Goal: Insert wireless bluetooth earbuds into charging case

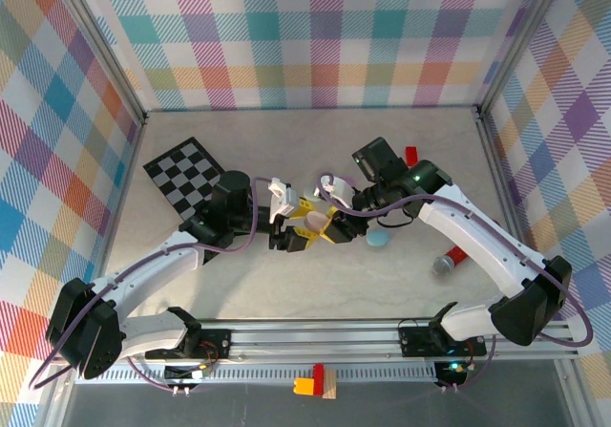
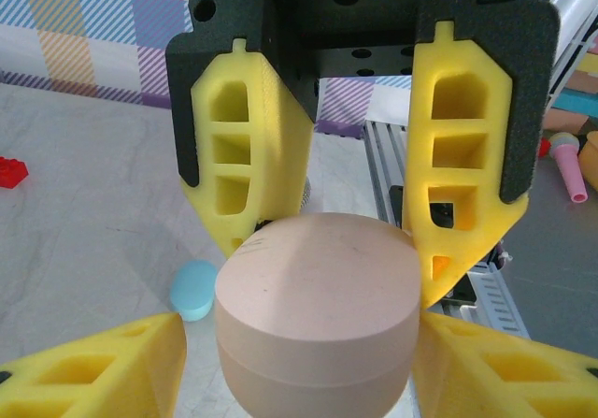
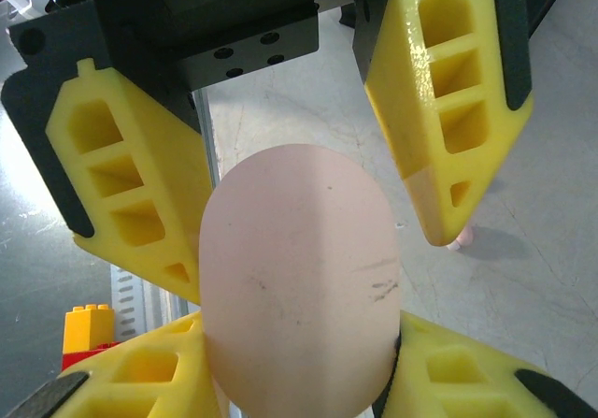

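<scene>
Can't see pink case (image 2: 318, 315) base, cropped at 6 o'clock. Seeing nearly all of blue case (image 2: 193, 289) behind it, 9 o'clock. Can't ID pink bit (image 3: 464, 238).

Pink case (image 2: 318, 315) matt smooth plastic, faintly scuffed; left claw fingers (image 2: 458, 156) yellow, probably printed plastic.

Bright, even, lit from overhead. Faint soft shadows across the pale tabletop (image 1: 315, 150). Crisp on the yellow fingers (image 2: 276, 156) up close; softly blurred behind them.
</scene>
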You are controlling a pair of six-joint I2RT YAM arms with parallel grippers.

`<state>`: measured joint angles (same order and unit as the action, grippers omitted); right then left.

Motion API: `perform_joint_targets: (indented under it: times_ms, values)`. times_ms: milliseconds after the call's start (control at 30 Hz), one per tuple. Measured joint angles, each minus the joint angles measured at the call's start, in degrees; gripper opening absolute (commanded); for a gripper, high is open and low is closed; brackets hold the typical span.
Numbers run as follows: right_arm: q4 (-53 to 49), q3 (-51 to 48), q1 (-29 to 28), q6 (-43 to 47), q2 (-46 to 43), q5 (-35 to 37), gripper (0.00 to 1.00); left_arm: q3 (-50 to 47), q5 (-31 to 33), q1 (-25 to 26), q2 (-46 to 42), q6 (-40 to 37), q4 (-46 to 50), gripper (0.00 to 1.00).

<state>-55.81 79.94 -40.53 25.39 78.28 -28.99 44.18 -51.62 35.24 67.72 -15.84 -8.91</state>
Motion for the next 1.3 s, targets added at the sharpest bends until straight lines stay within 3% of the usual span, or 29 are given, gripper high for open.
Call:
perform_joint_targets:
  times_ms: [500,767,1033,1233,1300]
  values:
    - [0.00,0.00,0.00,0.83,0.02,0.02,0.37,0.00,-0.24,-0.02,0.00,1.25,-0.07,0.67]
    - [0.02,0.00,0.00,0.92,0.02,0.26,0.37,0.02,-1.20,0.02,0.07,1.42,-0.17,0.50]
    - [1.25,-0.17,0.00,0.24,-0.11,0.98,0.63,0.00,-1.42,0.04,0.07,0.94,-0.28,0.48]
    - [3.82,-1.29,0.55,-1.90,-1.68,1.55,0.64,-0.55,-1.27,0.04,0.04,-0.07,-2.21,0.48]
    - [4.46,-1.55,0.90,-2.56,-1.88,1.97,0.64,-0.66,-0.52,0.04,0.04,-0.39,-2.23,0.60]
